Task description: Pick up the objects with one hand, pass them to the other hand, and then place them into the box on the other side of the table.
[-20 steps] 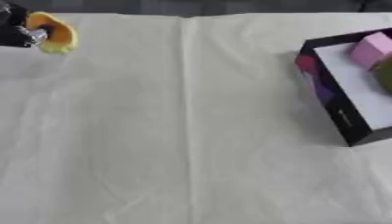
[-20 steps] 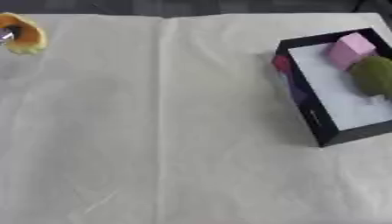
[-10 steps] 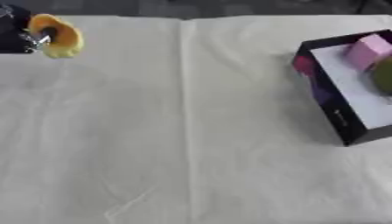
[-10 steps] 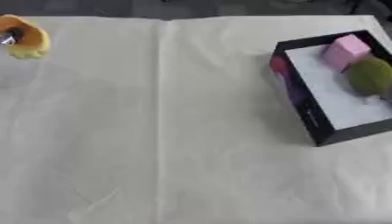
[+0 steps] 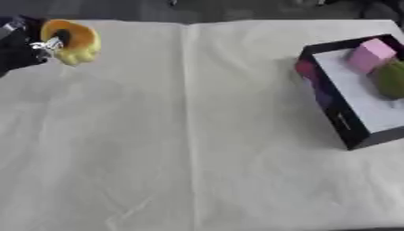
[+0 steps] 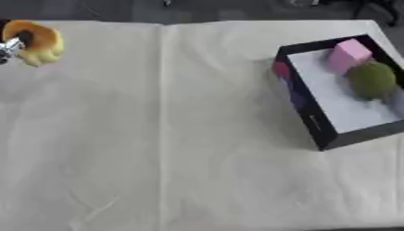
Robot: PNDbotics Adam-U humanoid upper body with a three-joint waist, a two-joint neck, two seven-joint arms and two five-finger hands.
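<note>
A desk (image 5: 197,135) under pale cloth, the left hand (image 5: 20,43) at its far left gripping a yellow-orange object (image 5: 71,41), a black box (image 6: 335,90) at right holding a pink block (image 6: 347,54) and green object (image 6: 372,80).

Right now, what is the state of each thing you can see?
Left hand: shut on the yellow-orange object, at the far left edge.
Yellow-orange object: held above the cloth.
Box: open, on the right side.
Pink block: inside the box.
Green object: inside the box.

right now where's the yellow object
The yellow object is held in the left hand at the table's far left, across from the black box on the right.
</note>
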